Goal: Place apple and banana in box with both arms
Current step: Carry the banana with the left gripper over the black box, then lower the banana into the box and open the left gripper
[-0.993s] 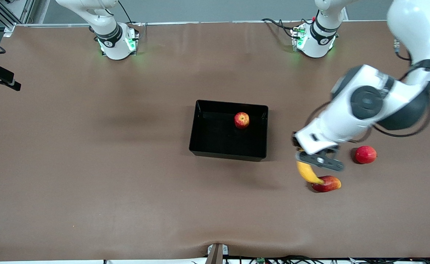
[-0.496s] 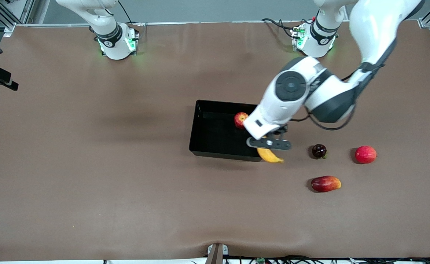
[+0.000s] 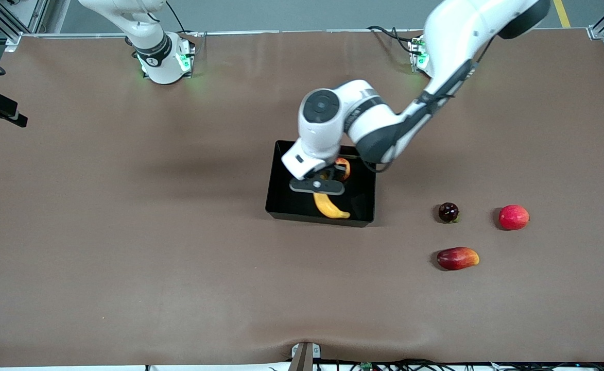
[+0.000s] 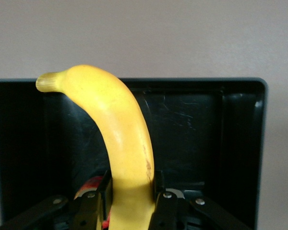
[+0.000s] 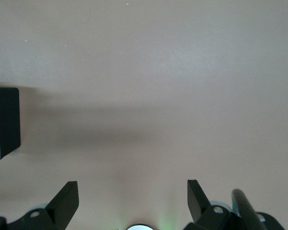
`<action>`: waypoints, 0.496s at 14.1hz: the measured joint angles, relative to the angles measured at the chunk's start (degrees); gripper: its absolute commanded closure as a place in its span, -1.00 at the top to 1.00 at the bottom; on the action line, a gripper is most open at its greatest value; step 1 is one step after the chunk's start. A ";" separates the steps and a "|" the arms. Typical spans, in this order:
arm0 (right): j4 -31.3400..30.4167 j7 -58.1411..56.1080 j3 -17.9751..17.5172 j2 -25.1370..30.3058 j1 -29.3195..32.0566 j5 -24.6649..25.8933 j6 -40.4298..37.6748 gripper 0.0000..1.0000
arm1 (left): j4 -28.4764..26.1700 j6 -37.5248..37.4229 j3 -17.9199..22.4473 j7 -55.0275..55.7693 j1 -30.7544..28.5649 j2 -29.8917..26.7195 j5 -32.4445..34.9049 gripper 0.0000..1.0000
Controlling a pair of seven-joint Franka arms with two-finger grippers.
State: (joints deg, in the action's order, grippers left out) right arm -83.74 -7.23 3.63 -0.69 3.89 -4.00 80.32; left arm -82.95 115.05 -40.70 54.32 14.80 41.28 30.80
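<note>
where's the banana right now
The banana is clamped in the left tool, hanging over the black box, with the apple in the box just beside it.

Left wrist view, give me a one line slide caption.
Left gripper shut on the banana, held over the black box, apple peeking in below.

Both arms were glossy white with rounded shells. The left arm (image 3: 384, 118) carried a dark grey round cap at 12 o'clock of its wrist, black-and-grey joint bands and a thin black cable along its forearm. Each base wore a black ring with a small white mark and glowed green at the foot. The left gripper (image 4: 129, 211) had a flat black bar with silver screws. The right gripper (image 5: 132, 201) showed black wedge-shaped fingers (image 5: 67, 199).
</note>
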 measured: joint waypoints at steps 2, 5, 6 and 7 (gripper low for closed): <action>0.00 0.00 0.00 0.00 0.01 0.00 -0.01 1.00 | 0.06 1.66 1.13 0.80 2.02 0.62 0.00 -1.00; 0.00 0.00 -0.02 0.00 0.01 0.00 -0.06 1.00 | 0.07 4.13 1.49 0.82 2.64 2.00 0.00 -1.00; 0.00 0.00 -0.02 0.00 0.01 0.00 -0.08 1.00 | 0.08 4.57 1.59 0.82 2.80 2.48 0.00 -1.00; 0.00 0.00 -0.02 0.00 0.01 0.00 -0.08 1.00 | 0.08 5.00 2.02 0.82 3.25 2.88 0.00 -1.00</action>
State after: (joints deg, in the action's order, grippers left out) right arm -83.74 -7.23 3.60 -0.69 3.90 -4.00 80.24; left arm -82.86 120.05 -38.69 55.13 18.04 44.16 30.81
